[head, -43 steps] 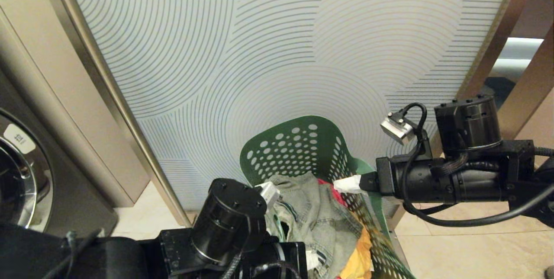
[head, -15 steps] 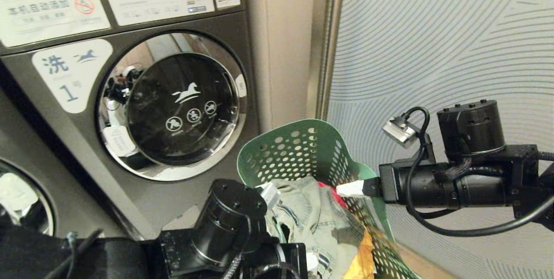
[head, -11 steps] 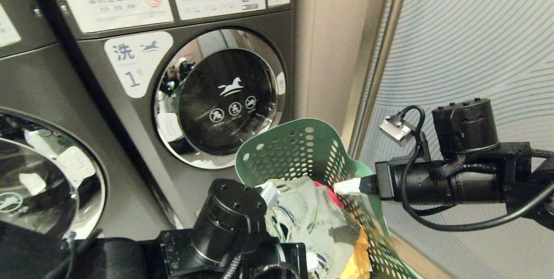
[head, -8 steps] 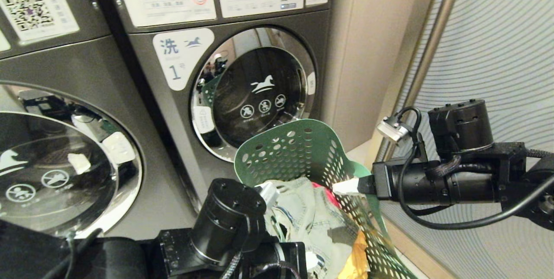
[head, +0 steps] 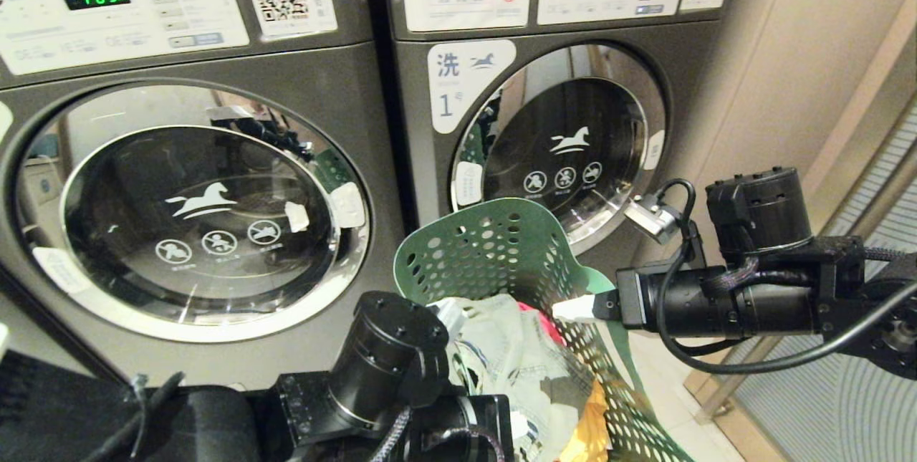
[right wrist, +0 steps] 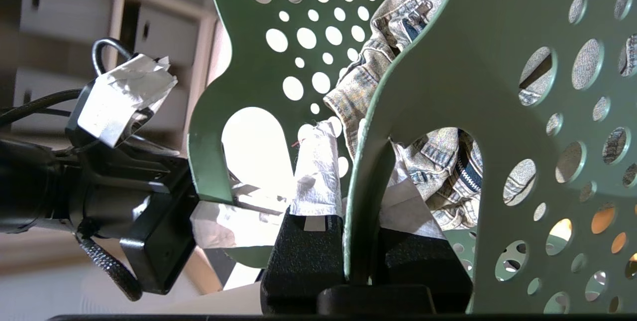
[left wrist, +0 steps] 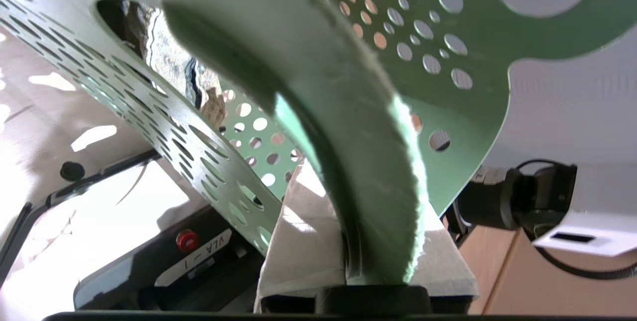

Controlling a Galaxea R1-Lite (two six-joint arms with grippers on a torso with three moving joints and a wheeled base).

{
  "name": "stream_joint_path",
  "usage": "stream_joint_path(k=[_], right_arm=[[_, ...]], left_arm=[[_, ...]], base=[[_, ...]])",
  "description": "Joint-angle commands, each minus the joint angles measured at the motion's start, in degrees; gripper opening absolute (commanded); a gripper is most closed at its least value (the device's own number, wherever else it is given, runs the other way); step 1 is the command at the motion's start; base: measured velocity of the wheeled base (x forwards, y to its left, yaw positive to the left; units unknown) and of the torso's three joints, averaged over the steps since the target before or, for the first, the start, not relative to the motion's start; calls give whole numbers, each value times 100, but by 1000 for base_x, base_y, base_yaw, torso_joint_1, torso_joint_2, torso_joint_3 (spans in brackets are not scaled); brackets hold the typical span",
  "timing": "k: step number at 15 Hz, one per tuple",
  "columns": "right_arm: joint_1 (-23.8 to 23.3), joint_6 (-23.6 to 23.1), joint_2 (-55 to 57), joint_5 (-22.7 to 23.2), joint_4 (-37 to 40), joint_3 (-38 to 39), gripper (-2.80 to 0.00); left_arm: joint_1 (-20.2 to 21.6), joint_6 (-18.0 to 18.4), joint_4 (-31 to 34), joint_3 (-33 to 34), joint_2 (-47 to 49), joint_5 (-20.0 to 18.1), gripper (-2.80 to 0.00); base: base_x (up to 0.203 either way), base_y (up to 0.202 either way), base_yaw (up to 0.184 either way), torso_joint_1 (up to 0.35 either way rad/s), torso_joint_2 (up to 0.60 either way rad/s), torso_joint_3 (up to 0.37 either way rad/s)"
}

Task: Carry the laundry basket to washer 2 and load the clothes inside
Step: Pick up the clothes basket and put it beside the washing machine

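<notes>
Both grippers, left (left wrist: 348, 241) and right (right wrist: 361, 241), were clamped on the basket (head: 494, 254) rim; better keep it level while heading to the washer (head: 193, 211) at 10 o'clock

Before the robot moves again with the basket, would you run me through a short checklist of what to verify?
1. Left gripper shut on the laundry basket wall: ok.
2. Right gripper shut on the opposite wall: ok.
3. The clothes lie inside the basket, nothing hanging over the rim: ok.
4. Target identified: the right-hand washer is labelled 1; the left-hand washer has its number label out of view: cannot tell.
5. Left-hand washer door open for loading: not ok, it looks closed.
6. Floor under the basket free of obstacles: cannot tell.
</notes>
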Motion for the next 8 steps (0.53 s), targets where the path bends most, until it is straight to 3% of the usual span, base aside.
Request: stream_joint_path(k=[1, 5, 8], right_arm=[[-64, 6, 51, 22, -10, 1, -280], [-117, 0, 83, 16, -101, 25, -280], [-124, 6, 123, -441, -384, 169, -280]], left_arm=[[-1, -23, -22, -50, 138, -5, -280], [17, 44, -23, -94, 295, -5, -280], [60, 76, -20, -315, 508, -19, -280]], base=[[0, -12, 166, 4, -1, 4], [1, -10, 169, 1, 6, 3], [1, -8, 161, 7, 1, 3]])
